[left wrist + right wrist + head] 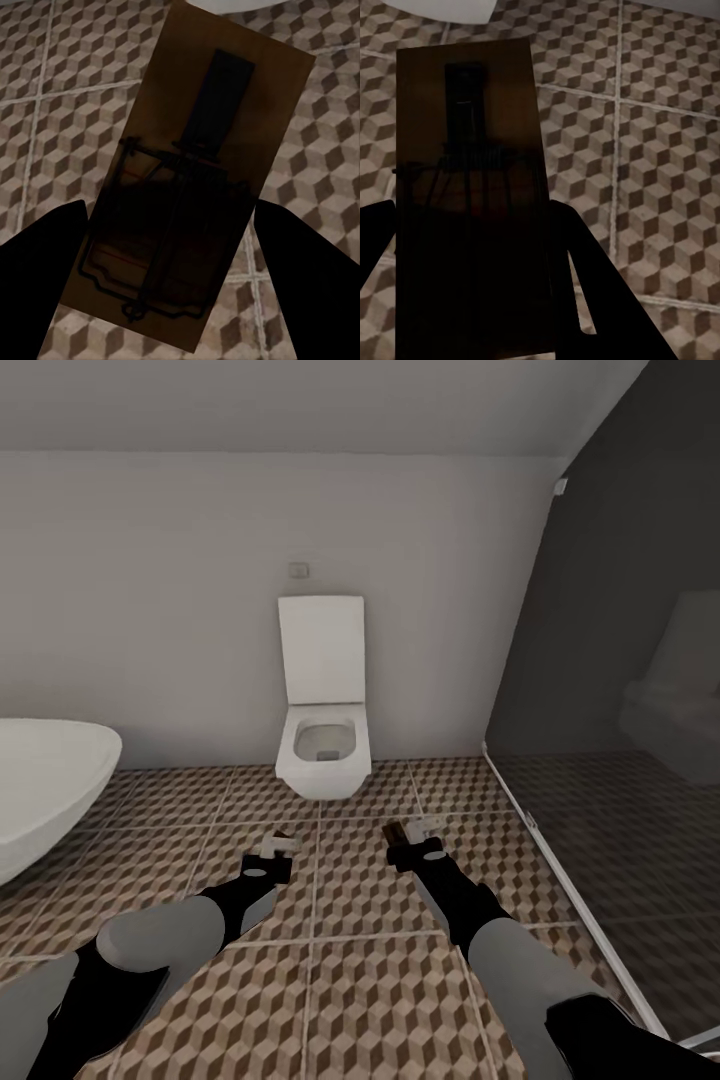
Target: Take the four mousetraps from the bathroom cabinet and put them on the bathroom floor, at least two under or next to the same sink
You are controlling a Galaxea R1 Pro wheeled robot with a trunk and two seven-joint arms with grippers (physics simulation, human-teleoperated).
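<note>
Each of my grippers holds a mousetrap above the bathroom floor (340, 970). In the left wrist view a brown wooden mousetrap (191, 187) with dark wire parts sits tilted between the black fingers (41, 277). The left gripper (281, 848) is low over the tiles, right of the white sink (45, 785). The right gripper (410, 830) is shut on another mousetrap (469, 195), whose brown edge (394, 830) shows at the fingertips. Both hang in front of the toilet. The cabinet is out of view.
A white wall-hung toilet (322, 752) with its lid up stands straight ahead against the pale wall. A dark glass shower screen (610, 790) with a white floor rail closes off the right side. Patterned tiles stretch between the sink and the rail.
</note>
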